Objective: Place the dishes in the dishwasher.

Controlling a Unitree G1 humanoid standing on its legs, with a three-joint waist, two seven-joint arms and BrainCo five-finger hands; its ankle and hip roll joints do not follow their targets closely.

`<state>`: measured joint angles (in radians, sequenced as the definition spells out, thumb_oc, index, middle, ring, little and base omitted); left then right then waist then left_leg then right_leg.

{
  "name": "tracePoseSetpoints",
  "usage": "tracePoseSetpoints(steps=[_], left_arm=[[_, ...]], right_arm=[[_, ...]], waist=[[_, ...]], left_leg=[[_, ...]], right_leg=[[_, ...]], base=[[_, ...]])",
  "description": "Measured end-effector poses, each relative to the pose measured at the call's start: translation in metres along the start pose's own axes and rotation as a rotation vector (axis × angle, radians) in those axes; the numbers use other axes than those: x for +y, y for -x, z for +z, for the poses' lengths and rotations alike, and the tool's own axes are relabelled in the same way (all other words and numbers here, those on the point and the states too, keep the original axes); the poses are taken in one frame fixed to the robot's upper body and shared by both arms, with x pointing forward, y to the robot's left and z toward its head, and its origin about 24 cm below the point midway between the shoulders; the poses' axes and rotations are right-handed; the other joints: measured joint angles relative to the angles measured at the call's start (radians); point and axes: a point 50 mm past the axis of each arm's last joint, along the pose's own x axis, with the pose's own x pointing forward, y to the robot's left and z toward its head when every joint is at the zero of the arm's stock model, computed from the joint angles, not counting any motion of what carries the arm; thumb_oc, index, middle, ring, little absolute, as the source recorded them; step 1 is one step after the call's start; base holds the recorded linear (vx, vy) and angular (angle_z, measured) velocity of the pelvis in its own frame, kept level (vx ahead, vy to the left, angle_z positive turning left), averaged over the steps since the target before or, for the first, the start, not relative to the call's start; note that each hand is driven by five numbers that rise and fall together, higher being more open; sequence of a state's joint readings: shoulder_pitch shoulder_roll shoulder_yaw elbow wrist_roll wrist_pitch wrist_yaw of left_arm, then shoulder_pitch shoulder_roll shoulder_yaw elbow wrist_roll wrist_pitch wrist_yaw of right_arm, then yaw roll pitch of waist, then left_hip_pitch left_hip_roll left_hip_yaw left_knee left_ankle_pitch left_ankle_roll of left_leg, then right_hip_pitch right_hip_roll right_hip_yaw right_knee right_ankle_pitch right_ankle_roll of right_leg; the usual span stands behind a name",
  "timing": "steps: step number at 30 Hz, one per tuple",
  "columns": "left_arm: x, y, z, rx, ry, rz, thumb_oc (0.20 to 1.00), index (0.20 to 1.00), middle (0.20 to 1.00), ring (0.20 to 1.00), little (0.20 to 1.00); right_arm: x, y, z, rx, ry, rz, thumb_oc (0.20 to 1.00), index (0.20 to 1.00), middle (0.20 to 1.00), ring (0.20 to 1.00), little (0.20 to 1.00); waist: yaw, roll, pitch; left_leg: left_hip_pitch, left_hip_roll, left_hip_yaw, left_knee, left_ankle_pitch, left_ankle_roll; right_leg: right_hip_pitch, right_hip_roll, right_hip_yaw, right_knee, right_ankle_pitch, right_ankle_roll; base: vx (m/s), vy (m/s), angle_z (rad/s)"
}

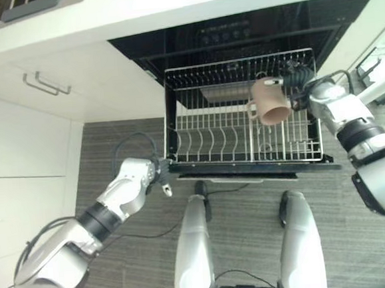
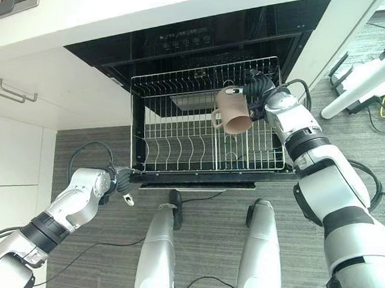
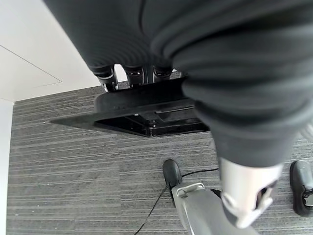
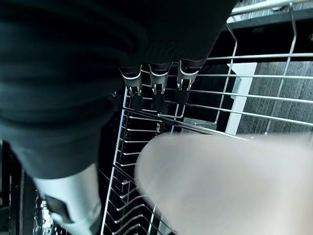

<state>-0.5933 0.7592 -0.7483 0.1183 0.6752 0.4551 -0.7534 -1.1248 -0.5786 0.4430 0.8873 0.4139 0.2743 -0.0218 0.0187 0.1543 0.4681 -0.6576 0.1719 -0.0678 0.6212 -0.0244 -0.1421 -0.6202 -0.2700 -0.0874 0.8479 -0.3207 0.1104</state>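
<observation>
In rack (image 1: 219, 148) right half: mug (image 1: 270, 101) set down, right hand (image 1: 298, 82) fingers open at it. Rack otherwise bare. Left hand (image 1: 160, 176) at rack's front-left corner, fingers' state unclear.

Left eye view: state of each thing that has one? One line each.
Black built-in dishwasher: open.
Chrome wire dish rack: pulled out; a mug in it.
Pinkish-beige ceramic mug: resting in the rack's right part, tilted, handle toward the robot's left.
Right hand: fingers open at the mug.
Left hand: at the rack's front left corner; grip unclear.
White cabinet drawers: closed.
</observation>
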Motion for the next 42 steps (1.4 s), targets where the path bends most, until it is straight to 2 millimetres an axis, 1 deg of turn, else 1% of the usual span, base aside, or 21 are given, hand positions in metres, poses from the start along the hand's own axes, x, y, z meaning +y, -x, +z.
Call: tracePoseSetpoints(steps=[12,15,17,18,20,21,23,24,25,26,27,28,29,30,31,33,35,36,37,38,42], left_arm=[[-0.001,-0.001,-0.002,0.011,0.019,-0.007,1.000,1.000,1.000,1.000,1.000],[0.000,0.000,-0.003,0.014,0.027,-0.003,1.000,1.000,1.000,1.000,1.000],[-0.001,0.000,-0.003,0.003,0.048,-0.007,1.000,1.000,1.000,1.000,1.000],[-0.008,-0.001,-0.009,-0.012,0.118,-0.021,1.000,1.000,1.000,1.000,1.000],[-0.009,0.001,-0.010,-0.054,0.183,0.015,1.000,1.000,1.000,1.000,1.000],[-0.019,0.009,-0.018,-0.090,0.278,0.087,1.000,1.000,1.000,1.000,1.000],[-0.033,0.012,-0.026,-0.119,0.353,0.145,1.000,1.000,1.000,1.000,1.000],[-0.038,0.018,-0.032,-0.162,0.437,0.206,1.000,1.000,1.000,1.000,1.000],[-0.040,0.029,-0.037,-0.205,0.527,0.276,1.000,1.000,1.000,1.000,1.000],[-0.046,0.035,-0.041,-0.227,0.581,0.311,1.000,1.000,1.000,1.000,1.000],[-0.046,0.039,-0.045,-0.262,0.643,0.355,1.000,1.000,1.000,1.000,1.000],[-0.039,0.051,-0.046,-0.341,0.734,0.425,1.000,1.000,1.000,1.000,1.000],[-0.033,0.065,-0.037,-0.459,0.767,0.471,1.000,1.000,1.000,1.000,1.000],[-0.013,0.091,-0.006,-0.753,0.820,0.535,1.000,1.000,1.000,1.000,1.000],[-0.004,0.099,0.002,-0.870,0.864,0.582,1.000,1.000,1.000,1.000,1.000],[0.006,0.105,0.009,-1.010,0.978,0.674,1.000,1.000,1.000,1.000,1.000],[0.007,0.106,0.012,-1.053,1.039,0.723,1.000,1.000,1.000,1.000,1.000],[0.008,0.109,0.013,-1.101,1.092,0.776,1.000,1.000,1.000,1.000,1.000],[0.010,0.113,0.012,-1.145,1.159,0.864,1.000,1.000,1.000,1.000,1.000],[0.013,0.117,0.012,-1.183,1.178,0.924,1.000,1.000,1.000,1.000,1.000],[0.026,0.135,0.002,-1.263,1.153,1.088,1.000,1.000,1.000,1.000,1.000]], right_arm=[[-0.009,0.001,0.002,-0.007,0.004,-0.078,1.000,1.000,1.000,1.000,1.000],[-0.009,0.005,0.016,-0.073,-0.068,-0.090,1.000,1.000,1.000,1.000,1.000],[-0.006,0.014,0.026,-0.160,-0.144,-0.071,1.000,1.000,1.000,1.000,1.000],[-0.001,0.025,0.032,-0.221,-0.183,-0.041,1.000,1.000,1.000,1.000,1.000],[-0.001,0.034,0.025,-0.219,-0.230,-0.040,1.000,1.000,1.000,1.000,1.000],[0.006,0.057,0.023,-0.297,-0.288,0.010,1.000,1.000,1.000,1.000,1.000],[0.015,0.071,0.004,-0.265,-0.310,0.041,1.000,1.000,1.000,1.000,1.000],[0.016,0.081,-0.014,-0.238,-0.327,0.027,1.000,1.000,1.000,1.000,1.000],[0.019,0.097,-0.026,-0.243,-0.338,0.038,1.000,1.000,1.000,1.000,1.000],[0.023,0.106,-0.034,-0.238,-0.339,0.052,1.000,1.000,1.000,1.000,1.000],[0.024,0.108,-0.045,-0.201,-0.343,0.046,1.000,1.000,1.000,1.000,1.000],[0.025,0.120,-0.057,-0.191,-0.370,0.028,1.000,1.000,1.000,1.000,1.000],[0.028,0.128,-0.065,-0.181,-0.387,0.026,1.000,1.000,1.000,1.000,1.000],[0.036,0.139,-0.082,-0.142,-0.425,0.029,1.000,1.000,1.000,1.000,1.000],[0.037,0.143,-0.084,-0.149,-0.441,0.025,1.000,1.000,1.000,1.000,1.000],[0.035,0.147,-0.084,-0.179,-0.476,-0.002,1.000,1.000,1.000,1.000,1.000],[0.027,0.149,-0.081,-0.220,-0.473,-0.035,1.000,1.000,1.000,1.000,1.000],[0.021,0.151,-0.075,-0.275,-0.450,-0.053,1.000,1.000,1.000,1.000,1.000],[0.024,0.154,-0.067,-0.323,-0.431,-0.009,1.000,1.000,1.000,1.000,1.000],[0.025,0.157,-0.061,-0.369,-0.418,0.015,1.000,1.000,1.000,1.000,1.000],[0.022,0.162,-0.032,-0.546,-0.391,0.047,1.000,1.000,1.000,1.000,1.000]], waist=[[-0.011,0.000,-0.004],[-0.017,0.000,-0.005],[-0.019,-0.001,-0.007],[-0.028,-0.001,-0.008],[-0.035,-0.004,-0.010],[-0.035,-0.013,-0.017],[-0.052,-0.022,-0.019],[-0.060,-0.027,-0.018],[-0.061,-0.035,-0.014],[-0.061,-0.043,-0.009],[-0.070,-0.050,-0.005],[-0.067,-0.059,0.000],[-0.060,-0.070,0.007],[-0.054,-0.093,0.021],[-0.053,-0.108,0.031],[-0.056,-0.124,0.041],[-0.064,-0.130,0.043],[-0.064,-0.133,0.046],[-0.062,-0.136,0.050],[-0.057,-0.139,0.051],[-0.048,-0.141,0.050]], left_leg=[[-0.005,0.001,0.021,0.040,-0.021,0.033],[-0.006,0.001,0.024,0.045,-0.029,0.032],[-0.007,0.003,0.026,0.046,-0.037,0.035],[-0.008,0.003,0.028,0.048,-0.044,0.035],[-0.010,0.003,0.032,0.055,-0.044,0.036],[-0.021,0.010,0.049,0.060,-0.049,0.044],[-0.020,0.007,0.055,0.062,-0.054,0.051],[-0.021,0.006,0.055,0.066,-0.056,0.050],[-0.023,0.006,0.058,0.059,-0.057,0.049],[-0.024,0.008,0.062,0.057,-0.057,0.049],[-0.024,0.011,0.071,0.049,-0.058,0.050],[-0.024,0.014,0.081,0.035,-0.070,0.055],[-0.022,0.015,0.081,0.020,-0.087,0.054],[-0.018,0.021,0.076,-0.008,-0.106,0.056],[-0.008,0.025,0.075,-0.015,-0.105,0.055],[0.028,0.038,0.076,-0.038,-0.098,0.046],[0.058,0.048,0.079,-0.078,-0.084,0.046],[0.089,0.049,0.080,-0.138,-0.055,0.047],[0.137,0.054,0.080,-0.196,-0.027,0.039],[0.170,0.056,0.078,-0.225,-0.016,0.043],[0.219,0.054,0.080,-0.256,-0.008,0.032]], right_leg=[[0.001,0.000,0.021,-0.004,0.003,0.005],[0.001,-0.001,0.024,-0.006,0.003,0.006],[-0.001,0.000,0.023,-0.009,0.003,0.005],[-0.002,0.001,0.028,-0.012,0.003,0.007],[-0.003,0.000,0.029,-0.010,0.007,0.012],[-0.018,-0.001,0.031,-0.011,0.006,0.010],[-0.017,0.000,0.043,-0.015,0.007,0.011],[-0.016,0.000,0.045,-0.015,0.007,0.012],[-0.020,-0.001,0.048,-0.016,0.006,0.012],[-0.022,-0.001,0.049,-0.021,0.006,0.011],[-0.022,-0.001,0.050,-0.026,0.008,0.012],[-0.023,-0.003,0.045,-0.027,0.008,0.012],[-0.028,-0.003,0.041,-0.028,0.011,0.016],[-0.029,-0.002,0.023,-0.026,0.018,0.014],[-0.024,0.005,0.023,-0.026,0.020,0.010],[0.004,0.021,0.022,-0.042,0.026,0.001],[0.023,0.036,0.019,-0.066,0.037,-0.009],[0.035,0.042,0.012,-0.089,0.046,-0.019],[0.075,0.049,-0.005,-0.122,0.055,-0.023],[0.107,0.052,-0.016,-0.145,0.068,-0.011],[0.182,0.049,-0.035,-0.206,0.079,-0.001]], base=[[0.02,-0.001,-0.04],[0.00,0.024,-0.03],[0.07,0.026,-0.04],[-0.02,0.061,-0.05],[-0.01,0.086,-0.05],[0.03,0.052,-0.10],[0.02,0.031,-0.07],[0.00,0.000,0.00],[0.00,0.000,0.00],[0.02,-0.030,-0.04],[0.02,-0.065,0.09],[0.01,-0.099,0.14],[0.01,-0.168,0.30],[0.02,-0.156,0.12],[0.01,-0.126,0.06],[0.00,-0.047,-0.16],[0.00,-0.037,-0.15],[0.01,-0.030,-0.02],[0.01,-0.017,0.06],[0.01,0.014,0.11],[0.03,0.066,0.08]])
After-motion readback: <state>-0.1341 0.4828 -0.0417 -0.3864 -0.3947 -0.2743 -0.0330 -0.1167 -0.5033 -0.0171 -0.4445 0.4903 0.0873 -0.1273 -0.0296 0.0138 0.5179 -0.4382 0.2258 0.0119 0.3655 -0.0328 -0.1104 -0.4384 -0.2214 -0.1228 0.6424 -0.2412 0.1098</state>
